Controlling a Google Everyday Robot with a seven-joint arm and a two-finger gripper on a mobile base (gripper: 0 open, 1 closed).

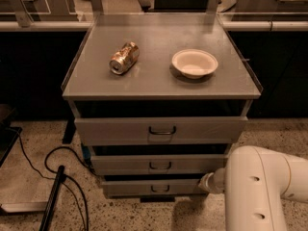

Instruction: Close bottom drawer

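The bottom drawer [144, 188] is the lowest of three grey drawers in the cabinet, with a small dark handle [160, 188] on its low front panel. It stands slightly out, with a dark gap above its front. My gripper [210, 182] is at the right end of this drawer's front, close against it. It is mostly hidden behind my white arm [260, 191], which fills the lower right.
The middle drawer [159, 165] and top drawer [161, 130] also stand partly out. On the cabinet top lie a crushed can [124, 58] and a white bowl [194, 63]. Black cables [57, 162] and a dark pole [53, 196] lie on the floor at left.
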